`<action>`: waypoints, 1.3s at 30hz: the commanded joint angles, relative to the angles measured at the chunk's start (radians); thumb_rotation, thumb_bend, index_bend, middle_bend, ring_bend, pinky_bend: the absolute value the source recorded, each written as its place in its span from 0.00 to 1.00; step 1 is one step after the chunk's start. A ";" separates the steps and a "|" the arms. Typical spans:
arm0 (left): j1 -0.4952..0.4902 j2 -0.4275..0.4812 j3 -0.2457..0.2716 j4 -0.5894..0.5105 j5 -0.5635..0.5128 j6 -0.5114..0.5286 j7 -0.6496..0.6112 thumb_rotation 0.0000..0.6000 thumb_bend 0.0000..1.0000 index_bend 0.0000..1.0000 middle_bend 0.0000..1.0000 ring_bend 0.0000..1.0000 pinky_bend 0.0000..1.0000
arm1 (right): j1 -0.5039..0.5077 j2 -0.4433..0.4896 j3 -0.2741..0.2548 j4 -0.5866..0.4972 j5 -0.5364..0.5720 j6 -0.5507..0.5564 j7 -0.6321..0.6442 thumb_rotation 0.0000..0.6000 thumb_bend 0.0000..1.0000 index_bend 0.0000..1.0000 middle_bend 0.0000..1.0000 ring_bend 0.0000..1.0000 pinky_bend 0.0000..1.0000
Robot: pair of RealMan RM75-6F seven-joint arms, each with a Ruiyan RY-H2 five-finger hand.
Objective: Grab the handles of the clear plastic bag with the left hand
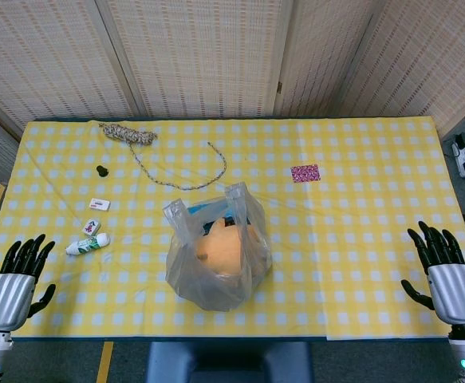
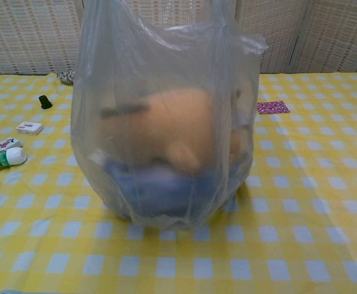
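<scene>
A clear plastic bag [image 1: 216, 255] stands upright on the yellow checked table [image 1: 360, 239], near the front middle. It holds an orange soft object over something blue. Its two handles [image 1: 237, 194] stick up at the far side of the bag's mouth. In the chest view the bag [image 2: 166, 122] fills the centre and its handle tops run out of frame. My left hand [image 1: 13, 283] hovers at the front left corner, fingers spread, holding nothing, far from the bag. At the front right edge my right hand [image 1: 449, 275] is likewise spread and empty. Neither hand shows in the chest view.
Left of the bag lie a green-and-white tube [image 1: 87, 244], a small white tile [image 1: 92, 227] and a small white box [image 1: 99, 204]. A dark cap [image 1: 102, 170], a coiled rope [image 1: 128, 134] with a trailing cord, and a pink patterned card [image 1: 305, 173] lie further back.
</scene>
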 commanded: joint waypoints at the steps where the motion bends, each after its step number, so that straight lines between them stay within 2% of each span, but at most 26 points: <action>1: -0.006 0.005 0.004 0.002 0.012 -0.003 -0.040 1.00 0.40 0.01 0.02 0.00 0.01 | 0.002 0.000 0.000 0.002 0.001 -0.004 0.002 1.00 0.25 0.00 0.00 0.00 0.00; 5: -0.018 0.022 0.021 -0.003 0.065 0.008 -0.191 1.00 0.40 0.02 0.03 0.02 0.08 | -0.001 0.004 0.000 -0.001 -0.001 0.001 0.012 1.00 0.25 0.00 0.00 0.00 0.00; 8: -0.030 0.055 0.047 -0.037 0.106 0.017 -0.433 1.00 0.40 0.05 0.07 0.06 0.13 | -0.007 0.010 0.002 -0.003 -0.005 0.017 0.026 1.00 0.25 0.00 0.00 0.00 0.00; 11: -0.065 0.146 0.081 -0.102 0.143 -0.015 -0.680 1.00 0.40 0.04 0.08 0.07 0.16 | -0.009 0.014 0.000 0.000 -0.010 0.020 0.040 1.00 0.25 0.00 0.00 0.00 0.00; 15: -0.137 0.274 0.101 -0.189 0.205 -0.031 -1.033 1.00 0.40 0.04 0.08 0.08 0.18 | 0.001 0.021 -0.003 0.000 -0.008 -0.003 0.066 1.00 0.25 0.00 0.00 0.00 0.00; 18: -0.187 0.358 0.117 -0.243 0.256 -0.040 -1.228 1.00 0.40 0.02 0.08 0.06 0.17 | 0.006 0.025 -0.006 0.001 -0.012 -0.013 0.085 1.00 0.25 0.00 0.00 0.00 0.00; 20: -0.216 0.399 0.123 -0.281 0.281 -0.046 -1.316 1.00 0.40 0.00 0.08 0.05 0.16 | 0.009 0.025 -0.006 0.004 -0.012 -0.018 0.092 1.00 0.25 0.00 0.00 0.00 0.00; 22: -0.246 0.430 0.117 -0.319 0.284 -0.056 -1.371 1.00 0.39 0.00 0.08 0.04 0.16 | 0.012 0.026 -0.007 0.007 -0.012 -0.026 0.102 1.00 0.25 0.00 0.00 0.00 0.00; 28: -0.317 0.469 0.096 -0.401 0.250 -0.133 -1.436 1.00 0.38 0.03 0.08 0.04 0.18 | 0.024 0.020 -0.019 0.022 -0.034 -0.044 0.106 1.00 0.25 0.00 0.00 0.00 0.00; 34: -0.373 0.466 0.085 -0.434 0.211 -0.220 -1.482 1.00 0.36 0.03 0.08 0.01 0.17 | 0.025 0.026 -0.022 0.013 -0.021 -0.055 0.134 1.00 0.25 0.00 0.00 0.00 0.00; 39: -0.434 0.438 0.064 -0.419 0.174 -0.305 -1.522 1.00 0.34 0.05 0.07 0.00 0.17 | 0.022 0.036 -0.026 0.006 -0.023 -0.053 0.148 1.00 0.25 0.00 0.00 0.00 0.00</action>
